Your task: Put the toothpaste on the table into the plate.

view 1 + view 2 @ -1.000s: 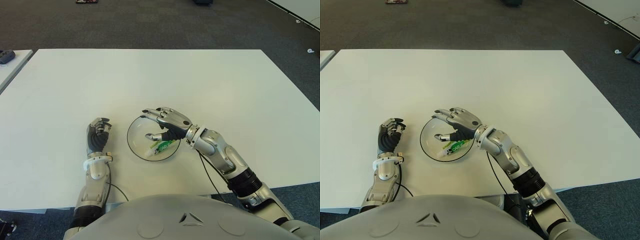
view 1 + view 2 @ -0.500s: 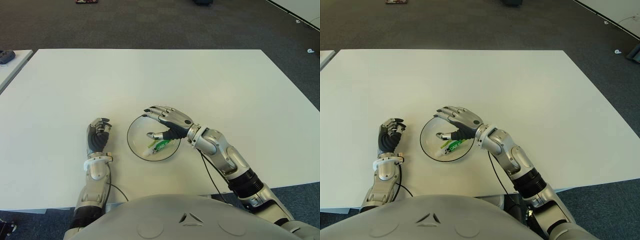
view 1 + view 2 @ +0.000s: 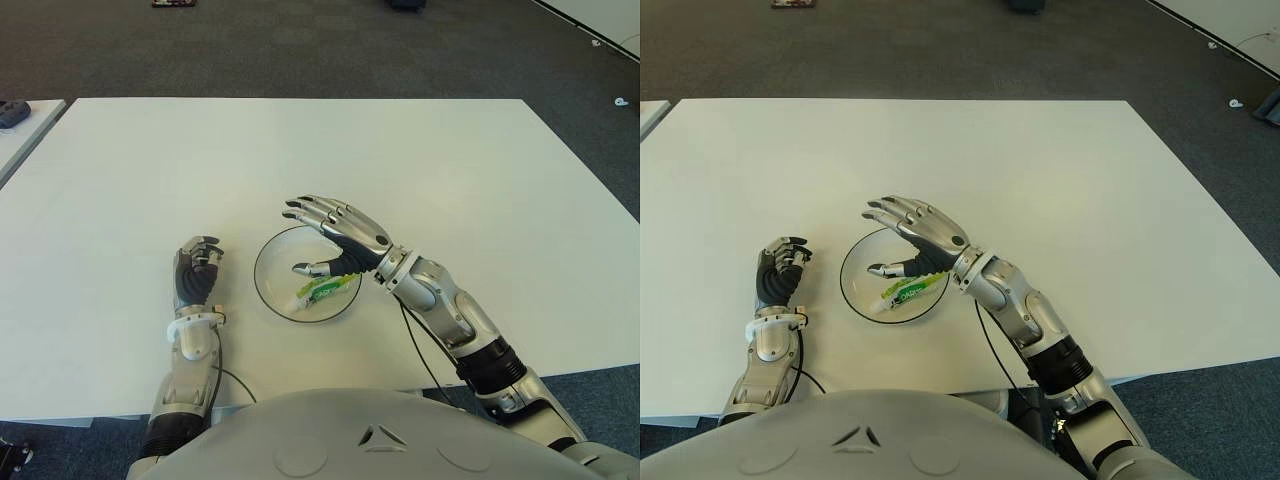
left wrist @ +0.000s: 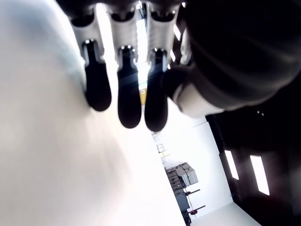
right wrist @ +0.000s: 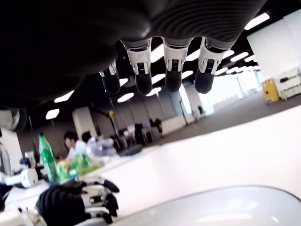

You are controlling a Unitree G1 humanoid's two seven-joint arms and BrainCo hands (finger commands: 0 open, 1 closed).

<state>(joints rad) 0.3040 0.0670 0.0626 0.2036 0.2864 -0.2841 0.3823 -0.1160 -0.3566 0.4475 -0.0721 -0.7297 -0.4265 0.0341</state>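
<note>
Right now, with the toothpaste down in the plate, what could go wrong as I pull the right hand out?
The right hand hovers open over the plate, thumb well above the toothpaste; a low retreat might clip the tube or nudge the rim. The left hand shows curled just left of the plate, so a shoved plate could slide into it.

An open-plan office or lab floor; a broad white table stands on dark grey carpet, with another white table's corner beside its far left corner; the right wrist view shows rows of long ceiling lights, a person seated at a far desk with green bottles, and a yellow cabinet by the far wall.
</note>
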